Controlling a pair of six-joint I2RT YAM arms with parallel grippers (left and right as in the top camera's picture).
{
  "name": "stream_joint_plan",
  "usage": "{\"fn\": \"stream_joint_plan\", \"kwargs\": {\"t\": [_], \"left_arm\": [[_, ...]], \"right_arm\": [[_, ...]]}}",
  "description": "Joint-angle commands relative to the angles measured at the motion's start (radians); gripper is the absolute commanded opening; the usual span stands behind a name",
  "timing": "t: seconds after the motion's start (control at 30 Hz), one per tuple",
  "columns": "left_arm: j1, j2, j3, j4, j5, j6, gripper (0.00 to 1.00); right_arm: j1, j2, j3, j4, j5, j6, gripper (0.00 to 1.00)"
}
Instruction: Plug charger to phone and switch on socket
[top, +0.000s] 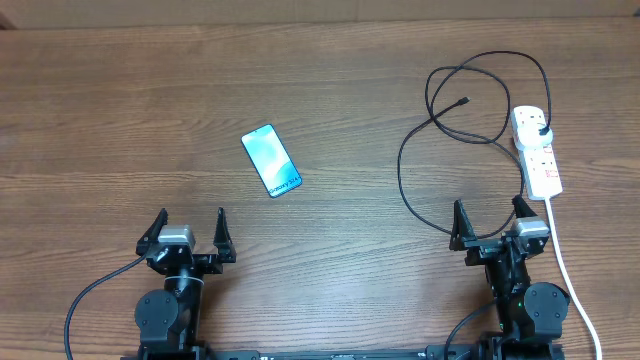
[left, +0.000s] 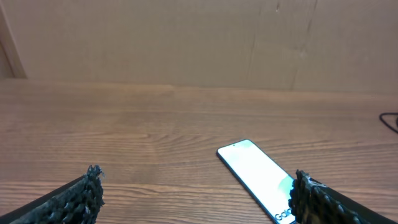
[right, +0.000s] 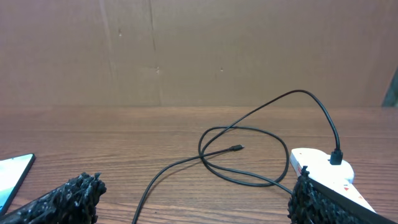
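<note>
The phone (top: 271, 161) lies flat on the wooden table, screen up and light blue, left of centre; it also shows in the left wrist view (left: 255, 177). The charger, a thin black cable (top: 420, 135), loops across the right side; its small connector tip (top: 464, 101) rests on the table and its plug (top: 541, 129) sits in the white socket strip (top: 537, 150). My left gripper (top: 190, 232) stands open near the front edge, below the phone. My right gripper (top: 490, 221) is open too, just in front of the strip, nothing between its fingers.
The strip's thick white cord (top: 575, 285) runs down the right side past my right arm to the front edge. A brown cardboard wall (right: 199, 50) backs the table.
</note>
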Motion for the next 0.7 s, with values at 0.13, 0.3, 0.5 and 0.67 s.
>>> {"fn": "stream_joint_plan", "kwargs": {"t": [0.13,0.3,0.5,0.67], "left_arm": [[0.004,-0.008,0.056,-0.060,0.076,-0.136,1.00],[0.004,0.001,0.166,-0.171,0.078,-0.144,1.00],[0.004,0.095,0.292,-0.248,0.070,-0.138,1.00],[0.004,0.275,0.409,-0.267,0.091,-0.138,1.00]], "right_arm": [[0.000,-0.009,-0.011,0.006,-0.006,-0.005,1.00],[0.000,-0.009,-0.011,0.006,-0.006,-0.005,1.00],[0.000,-0.009,-0.011,0.006,-0.005,-0.005,1.00],[0.000,-0.009,-0.011,0.006,-0.005,-0.005,1.00]]}}
